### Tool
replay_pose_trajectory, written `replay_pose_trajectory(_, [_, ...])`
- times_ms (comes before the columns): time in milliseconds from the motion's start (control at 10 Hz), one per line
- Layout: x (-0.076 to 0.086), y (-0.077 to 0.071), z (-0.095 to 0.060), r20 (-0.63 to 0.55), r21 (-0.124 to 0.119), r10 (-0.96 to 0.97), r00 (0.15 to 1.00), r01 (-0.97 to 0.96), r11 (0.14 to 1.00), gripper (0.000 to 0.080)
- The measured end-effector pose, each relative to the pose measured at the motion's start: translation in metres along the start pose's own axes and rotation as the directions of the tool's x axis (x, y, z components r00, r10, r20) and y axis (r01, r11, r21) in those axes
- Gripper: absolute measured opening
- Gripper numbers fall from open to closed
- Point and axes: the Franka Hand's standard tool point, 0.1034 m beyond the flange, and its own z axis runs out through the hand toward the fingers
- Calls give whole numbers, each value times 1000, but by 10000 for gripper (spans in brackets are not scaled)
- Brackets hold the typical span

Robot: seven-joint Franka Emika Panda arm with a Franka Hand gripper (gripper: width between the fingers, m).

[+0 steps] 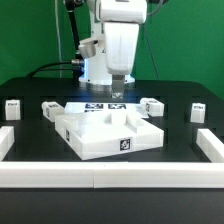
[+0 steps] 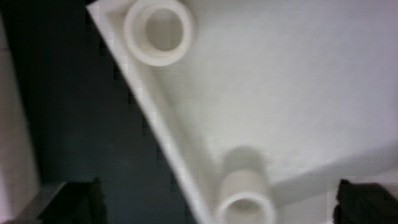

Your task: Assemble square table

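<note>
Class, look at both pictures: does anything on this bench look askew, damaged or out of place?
Only the square panel looks askew: it lies turned, one corner pointing toward the border rail rather than square to it. The four legs sit loose on either side, none fitted. No damage shows.

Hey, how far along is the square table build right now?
Barely started. Done: nothing is joined yet. The panel lies rim-up, and the four legs lie loose to either side of it. In hand: the gripper is open over the panel's near edge, holding nothing. The wrist view shows two empty corner holes. Left: fitting all four legs.
</note>
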Motion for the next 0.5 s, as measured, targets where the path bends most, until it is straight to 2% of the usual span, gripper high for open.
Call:
replay_pose_trajectory(200, [-12,-36,1,22,14,-186,982,186,983,650])
replay_pose_trajectory(300, [-26,-50,4,17,46,-257,966,256,965,650])
replay_pose_trajectory(400, [-39,-55,9,10,80,-289,957,288,954,650])
replay_pose_trajectory(500, [-39,-54,8,11,79,-292,956,291,954,650])
